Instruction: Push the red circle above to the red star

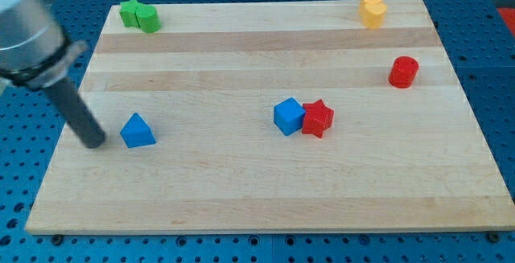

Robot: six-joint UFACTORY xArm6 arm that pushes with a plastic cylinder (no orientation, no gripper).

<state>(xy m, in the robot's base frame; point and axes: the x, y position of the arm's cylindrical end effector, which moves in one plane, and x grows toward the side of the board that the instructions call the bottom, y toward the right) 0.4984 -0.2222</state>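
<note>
The small red circle block point(404, 71) stands near the view's right edge; the red star-shaped block point(318, 118) lies mid-worktop, lower left of it.

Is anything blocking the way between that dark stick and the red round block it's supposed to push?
My tip sits far at the view's left, beside the blue triangle. On a straight line toward the red circle, the blue cube and the touching red star lie close to the path.

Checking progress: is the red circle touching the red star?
No: the red circle sits apart near the view's right edge, while the red star touches the blue cube.
</note>
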